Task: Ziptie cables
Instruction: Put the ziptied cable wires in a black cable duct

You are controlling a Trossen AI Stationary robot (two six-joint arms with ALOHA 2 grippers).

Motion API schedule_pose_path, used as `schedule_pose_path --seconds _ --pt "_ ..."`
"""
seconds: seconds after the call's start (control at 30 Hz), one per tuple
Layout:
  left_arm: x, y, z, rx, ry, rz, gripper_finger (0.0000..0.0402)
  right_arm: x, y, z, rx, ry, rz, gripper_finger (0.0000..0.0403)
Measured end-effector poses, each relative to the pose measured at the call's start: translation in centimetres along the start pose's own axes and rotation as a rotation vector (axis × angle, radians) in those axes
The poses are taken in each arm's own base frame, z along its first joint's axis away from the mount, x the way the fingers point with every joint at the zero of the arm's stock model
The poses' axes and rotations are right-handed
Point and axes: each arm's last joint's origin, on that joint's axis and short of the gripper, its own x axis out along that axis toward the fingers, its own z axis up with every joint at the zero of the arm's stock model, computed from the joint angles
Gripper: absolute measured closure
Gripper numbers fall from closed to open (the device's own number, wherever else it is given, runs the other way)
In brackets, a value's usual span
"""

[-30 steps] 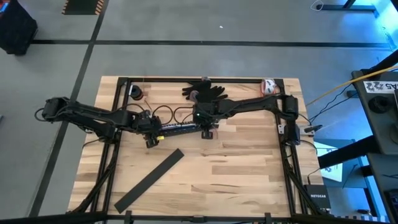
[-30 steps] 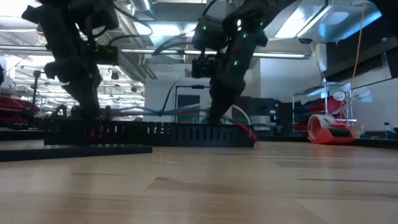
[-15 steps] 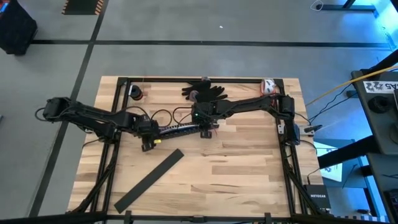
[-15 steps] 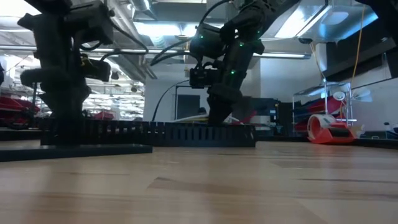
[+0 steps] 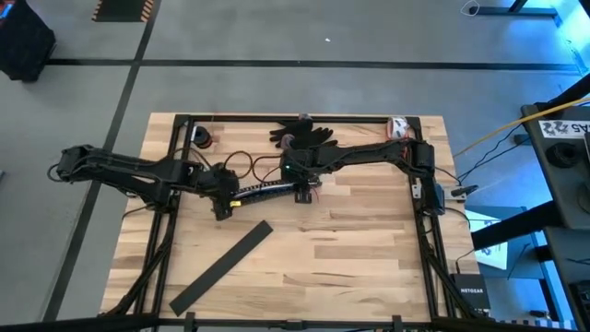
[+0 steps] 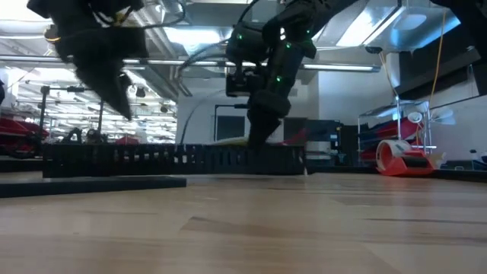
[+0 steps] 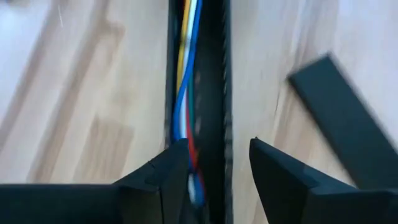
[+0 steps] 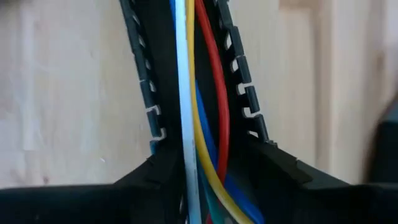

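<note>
- The cables (image 8: 199, 118) — white, yellow, red and blue — lie in the slotted bar (image 5: 263, 190) at mid-table.
- Left gripper (image 7: 214, 168) sits over the bar's left end, jaws apart astride it.
- Right gripper (image 8: 208, 186) is at the bar's right end, jaws apart astride the cables.
- A box (image 5: 472, 297) on the table reads "NETGEAR".

Open tabletop (image 5: 350, 249) beyond black strip (image 5: 221, 266)
</note>
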Motion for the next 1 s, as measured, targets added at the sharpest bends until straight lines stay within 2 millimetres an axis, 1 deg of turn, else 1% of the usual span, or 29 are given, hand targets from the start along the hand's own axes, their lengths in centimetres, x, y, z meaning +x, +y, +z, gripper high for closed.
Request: schedule_pose_path --seconds 0.1,0.17,0.27,0.33,0.5,0.6,0.73,0.8,0.93,1.0 --pt "0.5 0.0 1.0 -0.026 -0.111 -0.009 0.0247 -0.4 -0.1 0.4 -0.007 -0.023 -0.002 0.0244" --pt "1.4 0.0 0.9 -0.038 -0.15 -0.014 0.0251 -0.3 -0.1 0.4 -0.006 -0.022 0.002 0.0244" --pt "2.8 0.0 0.0 -0.042 -0.158 -0.017 0.0256 -0.4 0.0 0.4 -0.006 -0.016 0.003 0.0244" --pt "3.4 0.2 -0.5 -0.064 -0.178 -0.013 0.026 -0.4 0.0 0.4 -0.005 -0.016 0.004 0.0244" --pt "4.7 1.0 -2.4 -0.139 -0.139 0.033 0.0267 -0.5 0.1 0.4 -0.004 -0.026 0.031 0.0244" --pt "5.2 1.2 -3.4 -0.178 -0.122 0.038 0.0268 -1.4 0.1 0.5 0.013 -0.041 0.045 0.0244" --pt "5.6 1.3 -4.4 -0.197 -0.086 0.048 0.0269 -3.2 0.1 0.7 0.02 -0.075 0.056 0.0244" --pt "5.6 1.3 -4.5 -0.197 -0.083 0.047 0.0269 -3.9 0.2 0.5 0.021 -0.065 0.058 0.0244" --pt "5.6 1.3 -4.5 -0.195 -0.081 0.047 0.0269 -6.0 0.3 -0.1 0.021 -0.036 0.063 0.0244" --pt "5.7 1.3 -4.5 -0.199 -0.082 0.046 0.0269 -6.4 0.4 -0.5 0.021 -0.005 0.069 0.0244"
